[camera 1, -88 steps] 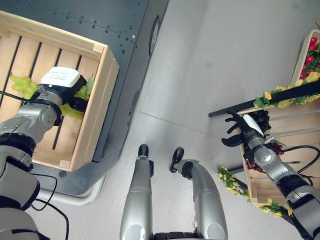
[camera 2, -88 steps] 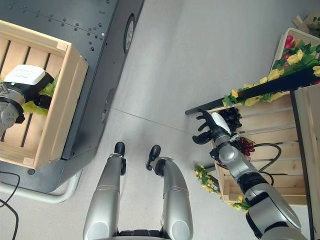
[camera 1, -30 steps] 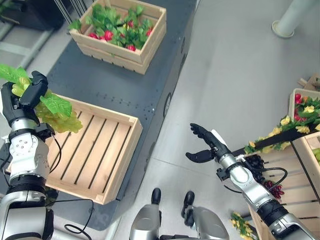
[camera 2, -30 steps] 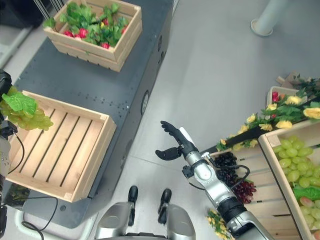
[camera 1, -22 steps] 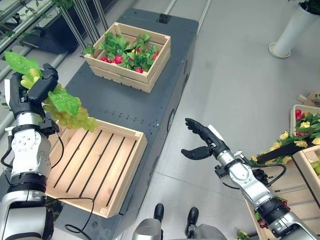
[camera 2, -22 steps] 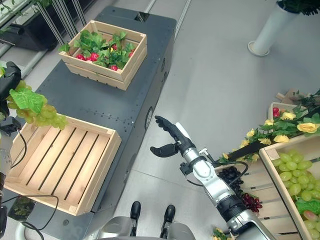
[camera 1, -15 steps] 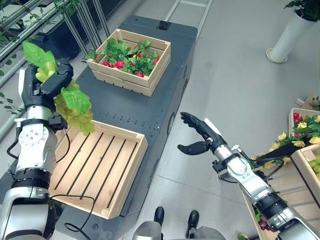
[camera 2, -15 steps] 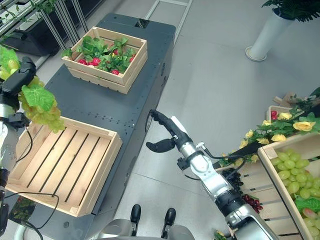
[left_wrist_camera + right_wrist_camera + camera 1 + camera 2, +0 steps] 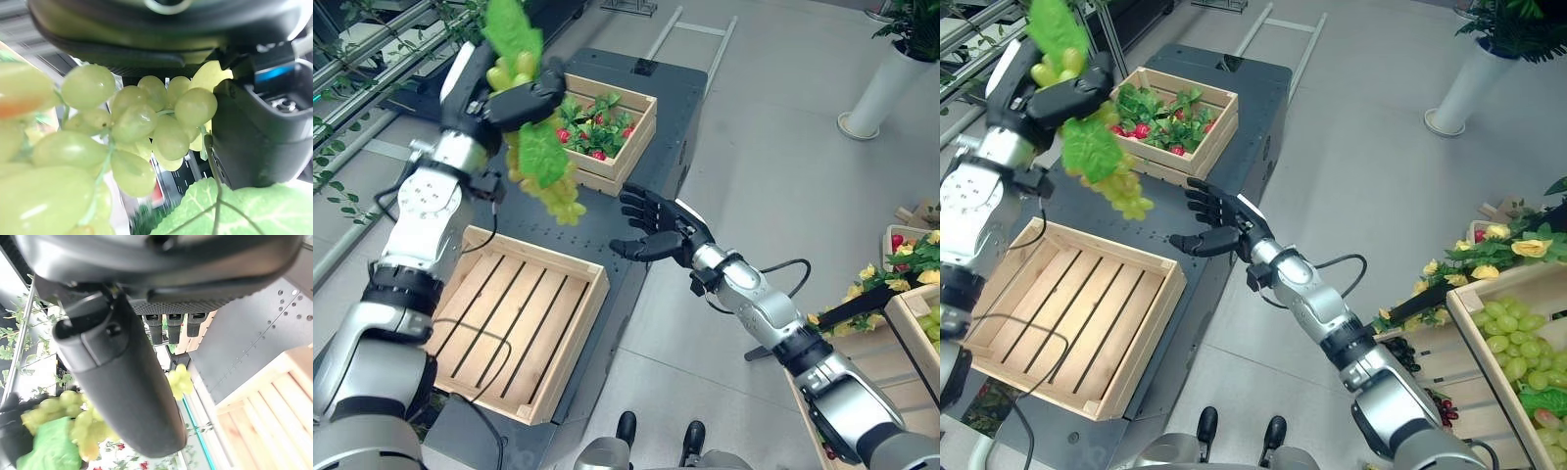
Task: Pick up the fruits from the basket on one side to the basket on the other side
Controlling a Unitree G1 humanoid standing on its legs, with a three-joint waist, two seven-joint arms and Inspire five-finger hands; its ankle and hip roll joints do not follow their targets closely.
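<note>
The left robot hand [image 9: 514,98] is curled round the top of a bunch of pale green grapes with broad green leaves [image 9: 548,176], which hangs in the air above the dark grey counter [image 9: 617,211], beyond the empty slatted wooden crate [image 9: 509,328]. The right robot hand [image 9: 651,230] moves in towards it from the right, fingers spread wide and holding nothing. Only the top is held (the rest dangles free), so I judge the bunch could swing, slip out or tear, dropping onto the counter or floor.
</note>
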